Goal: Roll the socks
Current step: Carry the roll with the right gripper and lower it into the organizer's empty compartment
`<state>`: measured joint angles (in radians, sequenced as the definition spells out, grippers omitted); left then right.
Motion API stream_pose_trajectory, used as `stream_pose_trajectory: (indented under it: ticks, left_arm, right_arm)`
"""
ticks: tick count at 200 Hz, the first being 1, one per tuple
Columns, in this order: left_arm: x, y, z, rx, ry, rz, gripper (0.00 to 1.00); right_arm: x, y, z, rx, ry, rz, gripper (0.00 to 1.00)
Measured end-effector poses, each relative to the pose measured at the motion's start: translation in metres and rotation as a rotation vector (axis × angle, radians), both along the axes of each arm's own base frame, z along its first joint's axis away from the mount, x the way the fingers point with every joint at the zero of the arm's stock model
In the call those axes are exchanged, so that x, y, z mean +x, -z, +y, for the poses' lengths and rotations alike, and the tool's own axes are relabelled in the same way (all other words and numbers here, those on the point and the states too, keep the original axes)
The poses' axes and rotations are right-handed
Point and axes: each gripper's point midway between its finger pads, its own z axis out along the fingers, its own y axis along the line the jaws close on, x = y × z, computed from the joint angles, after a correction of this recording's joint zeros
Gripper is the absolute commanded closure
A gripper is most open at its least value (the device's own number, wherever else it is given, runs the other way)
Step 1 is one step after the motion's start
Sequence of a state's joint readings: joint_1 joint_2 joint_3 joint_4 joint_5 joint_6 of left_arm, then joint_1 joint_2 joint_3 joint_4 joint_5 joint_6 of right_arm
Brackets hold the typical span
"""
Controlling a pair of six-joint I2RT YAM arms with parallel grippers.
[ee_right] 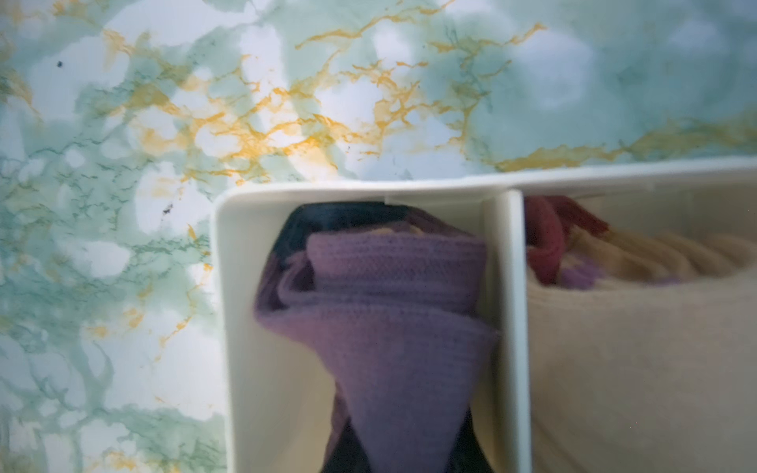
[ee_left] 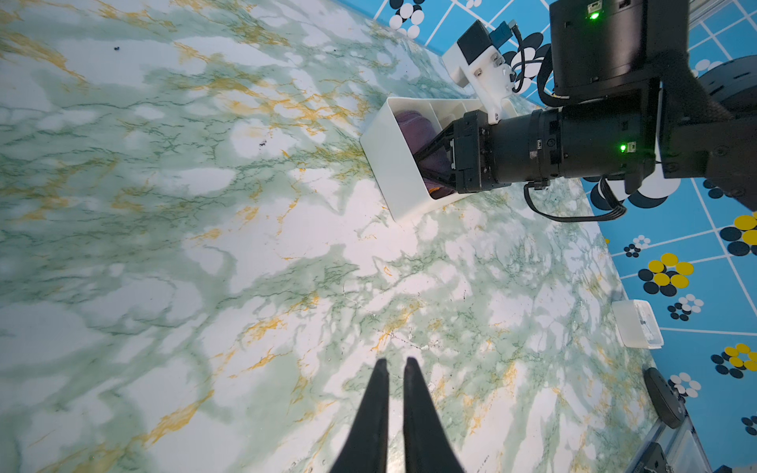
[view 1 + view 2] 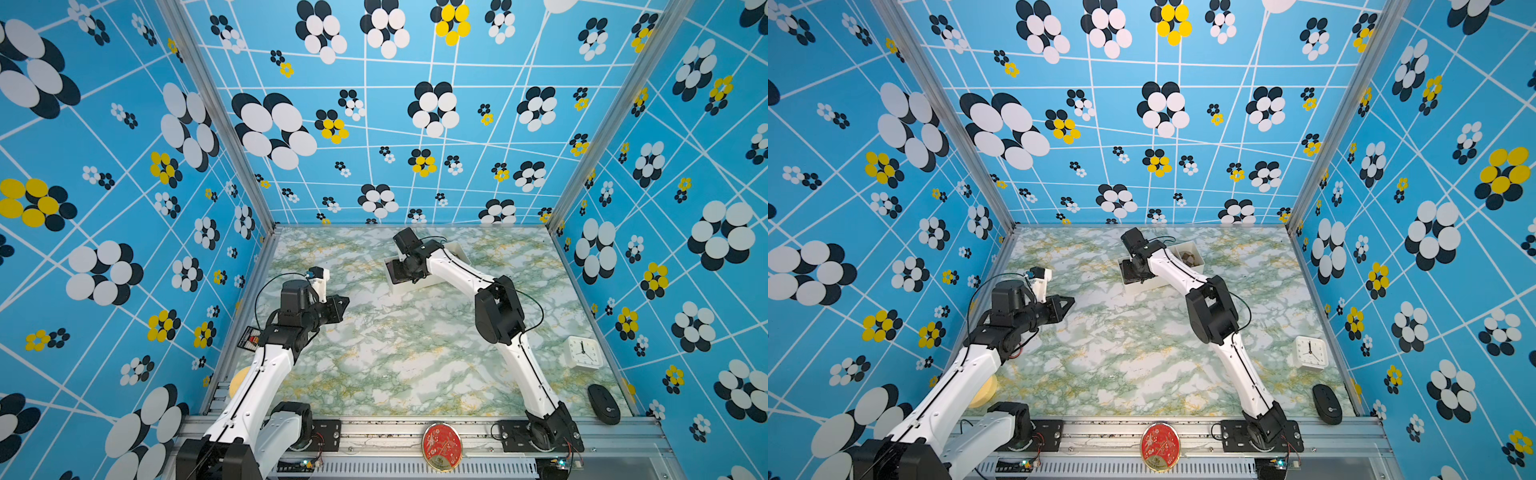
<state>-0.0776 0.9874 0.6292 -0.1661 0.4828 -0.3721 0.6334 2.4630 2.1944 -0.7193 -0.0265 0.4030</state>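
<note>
Right wrist view looks straight down the right gripper [image 1: 403, 434]. Its two dark fingers are pressed together on a fold of the socks [image 1: 389, 295], and the purple knit narrows to a wedge between them. The socks sit bunched inside the end compartment of a white tray [image 1: 223, 327], with their dark teal part against one wall. A divider [image 1: 510, 307] separates them from the next compartment, where a peach sock roll [image 1: 635, 360] lies with a bit of red at its edge. In a top view a brown roll [image 3: 1190, 258] fills the third compartment, at the end away from the gripper.

The tray stands on the marble table [image 3: 395, 353], toward the back, and the right arm reaches in to it from the right.

The left gripper [image 2: 396, 364] hangs above bare table on the left side, well apart from the tray. Its fingers are nearly touching and hold nothing.

On the right side of the table I see a white clock [image 3: 583, 352] and, nearer the front, a black mouse [image 3: 603, 404]. A red round tin [image 3: 441, 446] lies on the front rail.
</note>
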Motion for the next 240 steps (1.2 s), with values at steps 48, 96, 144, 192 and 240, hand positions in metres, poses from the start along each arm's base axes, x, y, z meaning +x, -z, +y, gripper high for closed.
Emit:
stream_pose_trajectory:
  ticks: [48,96,144,192,240]
  left_arm:
    - [-0.001,0.000,-0.001,-0.004,0.005,0.000,0.85]
    - [-0.001,0.001,0.001,-0.004,0.000,0.008,0.72]
    - [-0.001,0.002,0.001,-0.003,0.000,0.011,0.72]
    - [-0.002,0.002,0.001,-0.002,0.000,0.015,0.72]
    - [-0.002,0.002,0.002,0.000,-0.001,0.014,0.72]
  right_arm:
    - [0.003,0.002,0.002,-0.020,-0.005,0.023,0.99]
    - [0.012,0.009,0.009,-0.018,-0.005,0.023,0.68]
    - [0.017,-0.005,0.010,-0.008,0.008,-0.007,0.39]
    - [0.019,-0.011,0.010,-0.015,0.006,-0.029,0.37]
    - [0.019,-0.011,0.009,-0.028,0.006,-0.039,0.36]
